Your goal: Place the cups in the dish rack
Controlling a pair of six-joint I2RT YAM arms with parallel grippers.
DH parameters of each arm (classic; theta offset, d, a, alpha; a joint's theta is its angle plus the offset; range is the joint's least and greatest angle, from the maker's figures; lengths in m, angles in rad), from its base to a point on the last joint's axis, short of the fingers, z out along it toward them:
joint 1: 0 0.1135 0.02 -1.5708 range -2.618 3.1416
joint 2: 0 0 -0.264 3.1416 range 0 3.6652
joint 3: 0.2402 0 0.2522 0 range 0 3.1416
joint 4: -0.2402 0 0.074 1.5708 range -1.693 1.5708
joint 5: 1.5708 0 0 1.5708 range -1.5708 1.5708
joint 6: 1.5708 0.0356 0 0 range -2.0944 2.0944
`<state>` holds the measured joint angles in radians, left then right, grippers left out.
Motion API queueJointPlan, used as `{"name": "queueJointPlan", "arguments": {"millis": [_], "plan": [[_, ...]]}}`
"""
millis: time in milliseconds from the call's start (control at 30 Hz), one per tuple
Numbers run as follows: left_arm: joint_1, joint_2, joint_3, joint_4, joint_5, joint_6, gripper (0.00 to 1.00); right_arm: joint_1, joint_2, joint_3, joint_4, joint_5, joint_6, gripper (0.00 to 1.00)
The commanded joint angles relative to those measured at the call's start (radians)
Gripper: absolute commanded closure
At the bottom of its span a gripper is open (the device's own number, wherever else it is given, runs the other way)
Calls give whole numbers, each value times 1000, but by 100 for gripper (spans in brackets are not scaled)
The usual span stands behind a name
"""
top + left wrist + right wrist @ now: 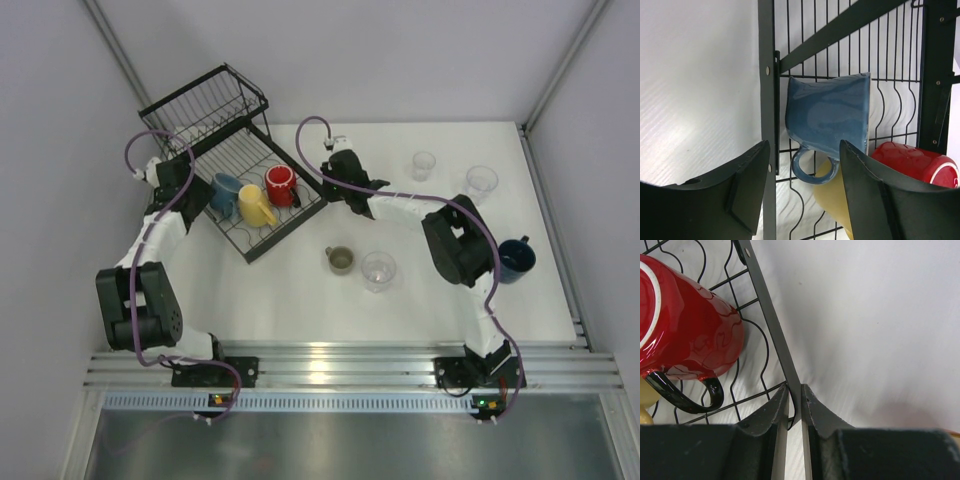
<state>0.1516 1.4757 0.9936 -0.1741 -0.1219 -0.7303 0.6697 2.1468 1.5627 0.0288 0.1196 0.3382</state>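
- I saw the dish rack [205, 108] at the far left of the table [300, 310], its low tray part nearer the arms and its taller basket part behind.
- Three mugs lay in the tray part in a row: a blue mug [827, 115] on the left, a yellow mug [255, 203] in the middle and a red mug [685, 325] with a black handle on the right.
- My left gripper [805, 150] hung at the tray's left edge with its fingers spread and nothing between them. The blue mug's handle pointed back toward it, apart from both fingers.
- My right gripper [796, 392] was at the tray's right edge, its fingers nearly pressed together on the rack's thin rim bar. The bar ran straight into the narrow gap and looked pinched.
- An olive-grey mug [340, 260] stood upright on the table outside the rack, with a clear tumbler [378, 270] just beside it on the right.
- A second tumbler [423, 165] and a third tumbler [481, 183] stood farther back on the right.
- A dark blue mug [517, 258] sat against the right arm's elbow, well apart from the rack.
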Motion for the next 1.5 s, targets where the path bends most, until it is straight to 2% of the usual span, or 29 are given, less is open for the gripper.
{"name": "queueJointPlan", "arguments": {"millis": [0, 267, 700, 800, 1067, 1200, 1467], "plan": [[-15, -6, 28, 79, 33, 8, 36, 13, -65, 3, -46, 18, -25, 85], [-26, -28, -9, 165, 64, -3, 34, 13, -56, 11, -47, 20, -24, 86], [-30, 115, 45, 165, 73, 3, 34, 13, -61, -13, -40, 29, -36, 86], [-29, 110, 36, 153, 42, 0, 42, 11, -53, -12, -43, 34, -34, 87], [-27, 29, 2, 67, -68, 29, 74, 5, -42, -6, -61, 69, -13, 95], [-26, 24, -21, 67, -67, 35, 84, 5, -36, 5, -73, 66, -8, 97], [-11, 28, -49, 45, -94, 19, 94, 5, -30, -4, -76, 64, -4, 97]]}}
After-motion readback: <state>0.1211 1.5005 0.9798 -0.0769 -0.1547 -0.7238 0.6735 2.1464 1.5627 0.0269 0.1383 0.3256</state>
